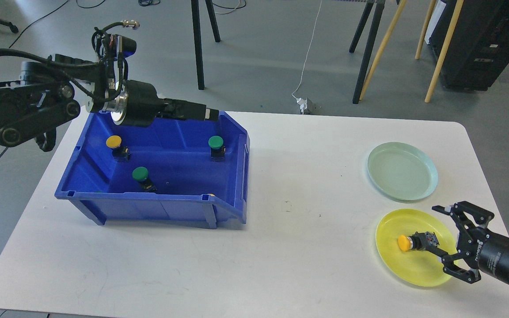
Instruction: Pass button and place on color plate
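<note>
A yellow button [404, 243] with a black base lies on its side on the yellow plate [413, 274] at the table's front right. My right gripper [436, 229] is open just right of it, with the lower finger close to the button's base. My left gripper [206, 112] hangs over the back rim of the blue bin [157, 207], pointing right. It is seen edge-on, so I cannot tell its fingers apart. In the bin are a yellow button [113, 141] and two green buttons [215, 141] [140, 174].
A pale green plate [402, 171] sits behind the yellow plate. A small yellow spot [210, 194] shows at the bin's front rim. Tripod legs and wooden poles stand on the floor behind the table.
</note>
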Action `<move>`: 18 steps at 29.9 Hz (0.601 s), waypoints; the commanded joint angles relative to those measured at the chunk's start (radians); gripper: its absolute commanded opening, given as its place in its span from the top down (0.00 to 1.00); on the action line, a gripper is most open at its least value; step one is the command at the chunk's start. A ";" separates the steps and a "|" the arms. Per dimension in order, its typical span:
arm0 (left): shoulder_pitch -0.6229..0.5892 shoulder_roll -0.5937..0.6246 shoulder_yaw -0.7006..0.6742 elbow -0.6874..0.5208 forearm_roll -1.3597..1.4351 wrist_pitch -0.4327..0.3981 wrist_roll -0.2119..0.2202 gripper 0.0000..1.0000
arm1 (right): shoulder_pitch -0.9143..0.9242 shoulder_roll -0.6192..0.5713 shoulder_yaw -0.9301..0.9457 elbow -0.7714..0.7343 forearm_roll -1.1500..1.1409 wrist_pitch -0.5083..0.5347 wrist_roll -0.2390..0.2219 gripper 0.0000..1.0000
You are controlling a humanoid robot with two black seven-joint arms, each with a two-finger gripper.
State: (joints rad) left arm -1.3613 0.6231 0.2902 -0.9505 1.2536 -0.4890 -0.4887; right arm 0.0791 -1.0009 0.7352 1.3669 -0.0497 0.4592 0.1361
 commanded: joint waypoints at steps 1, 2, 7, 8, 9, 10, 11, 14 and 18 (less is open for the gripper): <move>-0.001 -0.002 0.081 0.044 0.104 0.000 0.000 0.01 | 0.001 0.005 0.124 -0.002 0.151 0.029 -0.003 0.00; -0.001 -0.008 0.113 0.058 0.110 0.000 0.000 0.01 | 0.001 0.011 0.166 -0.002 0.168 0.029 -0.003 0.00; 0.011 -0.104 0.237 0.189 0.144 0.000 0.000 0.01 | 0.011 0.109 0.357 0.001 0.172 0.029 -0.012 0.00; 0.019 -0.132 0.248 0.229 0.145 0.000 0.000 0.01 | 0.019 0.120 0.368 0.003 0.172 0.029 -0.013 0.00; 0.028 -0.163 0.259 0.269 0.145 0.000 0.000 0.01 | 0.028 0.125 0.369 0.003 0.172 0.029 -0.013 0.00; 0.037 -0.183 0.262 0.292 0.145 0.000 0.000 0.01 | 0.036 0.128 0.368 0.003 0.172 0.029 -0.013 0.00; 0.050 -0.198 0.264 0.312 0.145 0.000 0.000 0.01 | 0.041 0.130 0.365 0.001 0.172 0.029 -0.015 0.00; 0.064 -0.212 0.265 0.334 0.145 0.000 0.000 0.01 | 0.041 0.130 0.360 -0.002 0.171 0.029 -0.015 0.00; 0.071 -0.236 0.265 0.335 0.168 0.000 0.000 0.01 | 0.028 0.128 0.360 -0.003 0.171 0.029 -0.015 0.00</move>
State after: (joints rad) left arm -1.2961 0.4057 0.5551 -0.6184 1.4065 -0.4885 -0.4888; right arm 0.1157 -0.8716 1.0959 1.3658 0.1215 0.4890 0.1212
